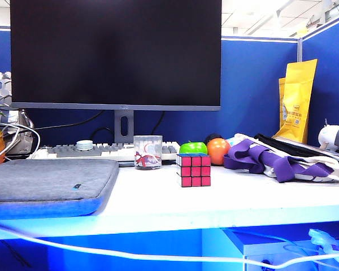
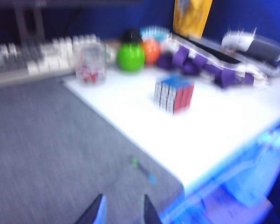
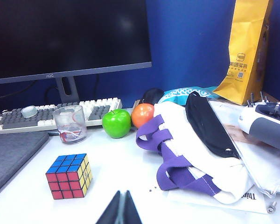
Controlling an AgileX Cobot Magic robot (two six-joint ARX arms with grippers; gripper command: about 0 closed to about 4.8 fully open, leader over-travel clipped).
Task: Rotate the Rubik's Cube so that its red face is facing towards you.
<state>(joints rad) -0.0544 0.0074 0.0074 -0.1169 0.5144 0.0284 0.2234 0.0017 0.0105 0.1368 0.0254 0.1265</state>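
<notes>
- One Rubik's Cube (image 1: pixel 193 170)
- One green apple (image 1: pixel 193 148)
- One orange (image 1: pixel 218 151)
- One clear cup (image 1: pixel 147 152)
- One monitor (image 1: pixel 116 53)
- One keyboard (image 1: pixel 101 151)
- Two yellow pouches (image 1: pixel 296 100)
- Two grippers: left gripper (image 2: pixel 121 212), right gripper (image 3: pixel 120 209)

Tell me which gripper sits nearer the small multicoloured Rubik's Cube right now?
Right, I judge. The shut right gripper is held well back from the Rubik's Cube. The open left gripper hangs farther back over the grey fabric pad.

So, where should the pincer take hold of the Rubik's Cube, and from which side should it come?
Probably from above, closing on two opposite upright faces of the Rubik's Cube. It sits flat and alone on the white table, blue face up, clear of the glass cup and green apple. The right pincer is shut; the left pincer is open above the grey sleeve.
</notes>
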